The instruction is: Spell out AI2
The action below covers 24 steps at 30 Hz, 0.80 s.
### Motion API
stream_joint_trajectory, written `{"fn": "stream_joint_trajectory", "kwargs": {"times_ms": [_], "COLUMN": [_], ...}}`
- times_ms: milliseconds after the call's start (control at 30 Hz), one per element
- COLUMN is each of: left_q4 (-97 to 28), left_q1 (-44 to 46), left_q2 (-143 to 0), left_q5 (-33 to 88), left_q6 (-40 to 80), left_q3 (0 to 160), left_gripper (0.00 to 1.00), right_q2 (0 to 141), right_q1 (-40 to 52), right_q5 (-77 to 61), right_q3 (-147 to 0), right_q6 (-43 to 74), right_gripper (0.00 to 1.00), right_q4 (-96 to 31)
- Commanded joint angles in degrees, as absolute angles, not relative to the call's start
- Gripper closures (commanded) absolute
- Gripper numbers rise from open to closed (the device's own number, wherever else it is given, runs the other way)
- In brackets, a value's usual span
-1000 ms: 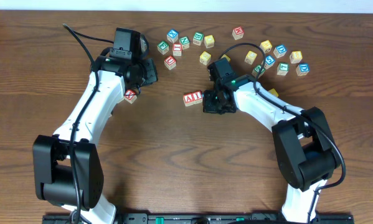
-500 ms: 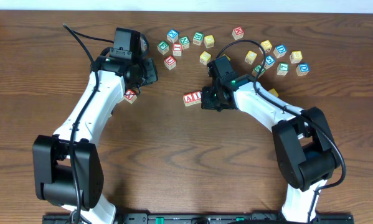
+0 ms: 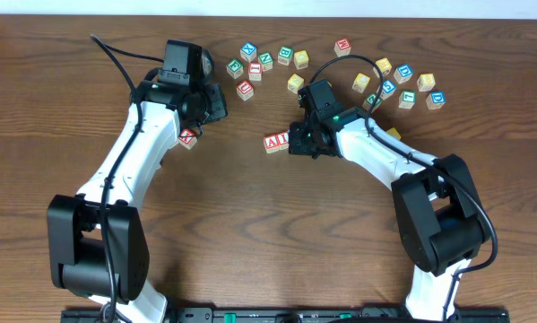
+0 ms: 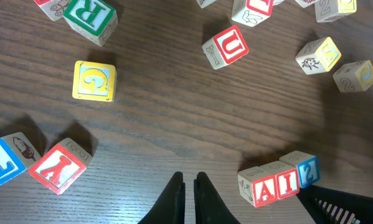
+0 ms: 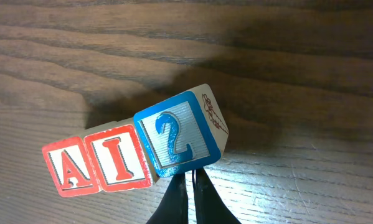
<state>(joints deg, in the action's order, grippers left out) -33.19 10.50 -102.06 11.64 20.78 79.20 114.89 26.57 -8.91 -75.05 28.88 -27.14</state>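
Alignment is the step: A block (image 5: 71, 168) and I block (image 5: 125, 160) sit flush mid-table, 2 block (image 5: 177, 142) at their three o'clock, skewed (apparently touching). Jaws together at its six o'clock, right gripper (image 5: 187, 179) should square it; left gripper (image 4: 189, 182) closed, empty.

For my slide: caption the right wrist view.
Shut right hand at the tilted 2 cube, beside A and I.

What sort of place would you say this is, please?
Most likely a robotics lab bench, not a home: the left arm and the right arm, both white robot arms, stand at a wooden table, with small alphabet cubes scattered like practice pieces.
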Motion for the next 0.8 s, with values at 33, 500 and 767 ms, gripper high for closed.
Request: {"fn": "stream_joint_trajectory", "kwargs": {"times_ms": [33,500,767], "left_q4": [-33.2,-34.7,-34.5], "left_q1": [10.3,11.5,12.3], "left_q2": [-102.7,-102.7,-102.8], "left_q5": [11.0,11.1,9.1], "left_q6": [20.7,24.2,30.9], "left_q3": [79.4,77.8,76.2], "left_gripper": [0.92,0.92,0.92], "right_q2": [115.4,112.4,113.4], "right_q1": [26.9,18.7,19.1], "right_q5": [-8.4,-8.5,-8.5], "right_q3": [-75.3,-75.4,-75.4], "right_q6": [28.1,25.6,25.4], "right_gripper": [0.99,0.99,0.99], "right_q4": [-27.3,-32.9,-22.7]}}
